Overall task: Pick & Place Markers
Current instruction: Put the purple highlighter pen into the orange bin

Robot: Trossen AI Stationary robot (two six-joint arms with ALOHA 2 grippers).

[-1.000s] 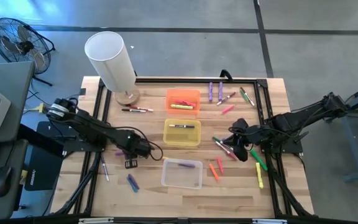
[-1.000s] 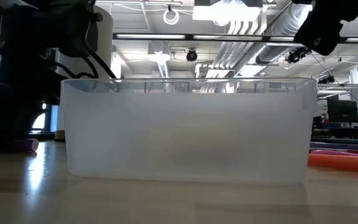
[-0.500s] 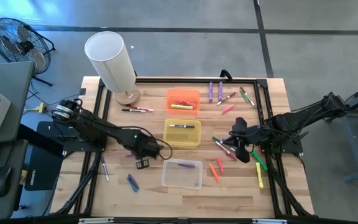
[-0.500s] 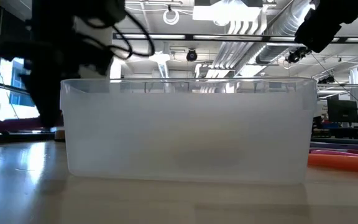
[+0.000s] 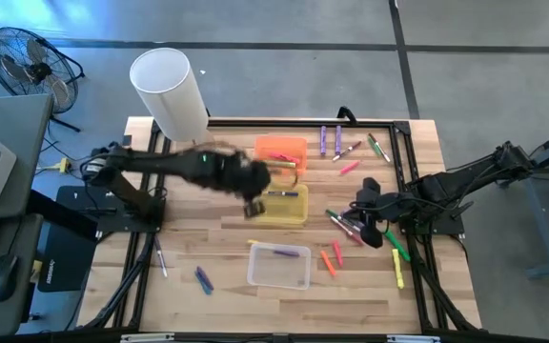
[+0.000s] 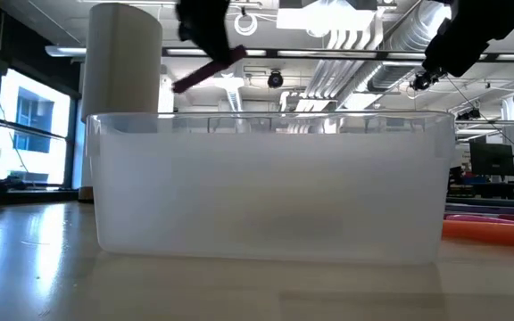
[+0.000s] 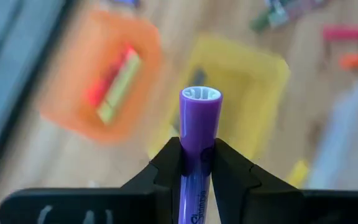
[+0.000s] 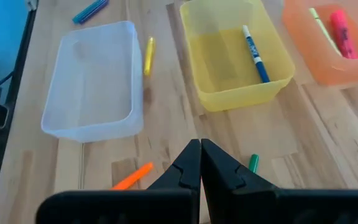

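Observation:
My left gripper point(image 5: 253, 206) hovers over the near left corner of the yellow bin point(image 5: 290, 215), shut on a purple marker point(image 7: 199, 124). The low view shows that marker point(image 6: 208, 71) tilted, high above the clear bin point(image 6: 270, 187). My right gripper point(image 5: 355, 219) is shut and empty above the table's right part, over several loose markers point(image 5: 336, 255) in red, orange, green and yellow. Two purple markers point(image 5: 330, 140) lie near the far edge. One more marker point(image 5: 280, 252) lies in the clear bin point(image 5: 255, 274). My left gripper pinches the purple marker's barrel point(image 7: 197, 163) between its two fingers point(image 7: 232, 165). The marker lies crosswise to the fingers and its round end point(image 7: 200, 94) sticks out to one side of them. It is lifted clear of the table and tilted.
An orange bin point(image 5: 265, 164) with yellow and red markers stands at the far side, the yellow bin with a blue-capped marker point(image 8: 253, 45) in the middle, the clear bin nearest. A tall white cylinder point(image 5: 170, 90) stands at the far left corner. Markers point(image 5: 203, 278) lie near left.
My left gripper has risen from the table's near left part and swung right and toward the far edge, ending above the yellow bin. It stays shut on the purple marker, which is now lifted clear of the table.

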